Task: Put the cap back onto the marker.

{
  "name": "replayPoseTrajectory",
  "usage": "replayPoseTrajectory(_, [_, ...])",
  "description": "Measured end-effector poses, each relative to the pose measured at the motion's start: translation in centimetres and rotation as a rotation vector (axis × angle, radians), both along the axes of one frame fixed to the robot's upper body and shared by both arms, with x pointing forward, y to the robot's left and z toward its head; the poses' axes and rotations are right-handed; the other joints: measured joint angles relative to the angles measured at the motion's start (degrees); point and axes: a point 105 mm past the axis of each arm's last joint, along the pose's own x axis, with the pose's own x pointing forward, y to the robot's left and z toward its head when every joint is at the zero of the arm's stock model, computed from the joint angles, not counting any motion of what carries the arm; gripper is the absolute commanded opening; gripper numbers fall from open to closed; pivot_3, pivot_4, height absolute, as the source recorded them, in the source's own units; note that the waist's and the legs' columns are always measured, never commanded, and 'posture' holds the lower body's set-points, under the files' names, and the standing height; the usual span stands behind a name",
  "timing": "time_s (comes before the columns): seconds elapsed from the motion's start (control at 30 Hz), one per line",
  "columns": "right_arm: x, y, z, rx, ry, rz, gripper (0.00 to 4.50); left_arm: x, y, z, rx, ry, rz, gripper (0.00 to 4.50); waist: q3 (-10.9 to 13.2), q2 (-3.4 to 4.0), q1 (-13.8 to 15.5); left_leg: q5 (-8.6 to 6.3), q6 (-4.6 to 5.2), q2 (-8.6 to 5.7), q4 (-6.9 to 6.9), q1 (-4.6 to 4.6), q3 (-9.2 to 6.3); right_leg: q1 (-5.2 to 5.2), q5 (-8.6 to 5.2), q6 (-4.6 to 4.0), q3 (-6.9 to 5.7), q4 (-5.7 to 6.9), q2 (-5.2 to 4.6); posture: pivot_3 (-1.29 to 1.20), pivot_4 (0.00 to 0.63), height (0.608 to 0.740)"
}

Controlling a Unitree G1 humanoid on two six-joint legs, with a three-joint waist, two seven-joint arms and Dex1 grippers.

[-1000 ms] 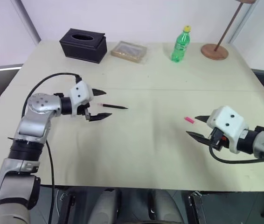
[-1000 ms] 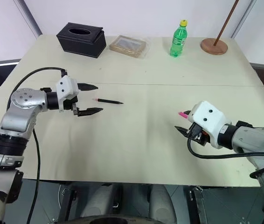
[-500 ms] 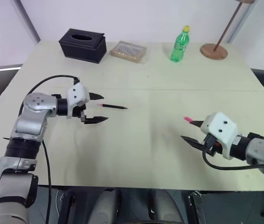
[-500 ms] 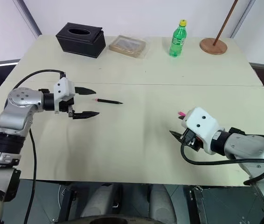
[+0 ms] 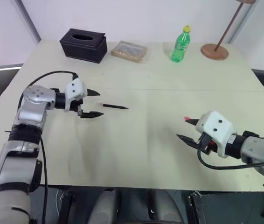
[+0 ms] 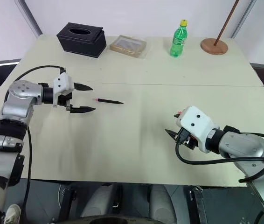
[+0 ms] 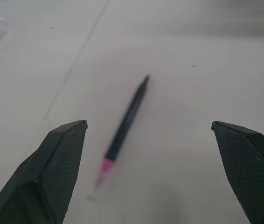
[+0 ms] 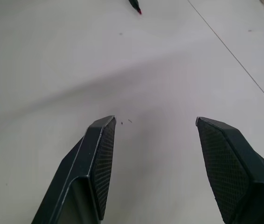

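Marker (image 5: 115,107): one, thin and black, lying flat on the cream table (image 5: 141,140). One end pink, with a short pale nib past it; other end tapers to a dark point. In the left wrist view the pink end lies nearer the gripper and the whole body is soft and blurred.

Cap (image 5: 186,119): one, tiny and bright pink. Mostly hidden behind the white housing of the right gripper (image 5: 188,130); only a sliver shows at its far edge, so its shape cannot be made out. It lies well apart from the marker, toward the green-bottle side.

Left gripper (image 5: 93,103): fingers spread wide, nothing between them, tips just short of the marker's pink end, not touching. Right gripper: fingers apart, empty, bare table between them in its wrist view.

Beyond the marker, along the far edge: one black tissue box (image 5: 83,45), one flat clear-wrapped packet (image 5: 129,51), one green bottle (image 5: 180,45) with yellow cap, one round wooden base (image 5: 214,51) whose pole is cut off by the frame.
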Motion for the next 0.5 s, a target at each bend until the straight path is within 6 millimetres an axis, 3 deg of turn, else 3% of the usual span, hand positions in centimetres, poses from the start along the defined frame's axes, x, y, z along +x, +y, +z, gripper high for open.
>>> replayPoseTrajectory(0.27, [-0.3,-0.2,-0.5,0.01,-0.012,-0.063,2.79,2.3,-3.2,-2.4,0.002,0.097,0.021,4.47,0.0,-0.06,-0.4,-0.03,0.06,-0.01,0.01,-0.05,0.04,-0.08,0.0,0.03,0.01,0.02,0.07,0.0,0.15,0.74])
replayPoseTrajectory(0.5, [-1.4,-0.5,-0.8,0.019,-0.021,-0.121,2.79,3.1,-4.3,-3.8,0.054,0.145,0.069,4.47,0.0,-0.07,-0.4,-0.04,0.07,0.0,0.01,-0.04,0.03,-0.07,0.01,0.03,0.03,0.04,0.09,0.0,0.15,0.74])
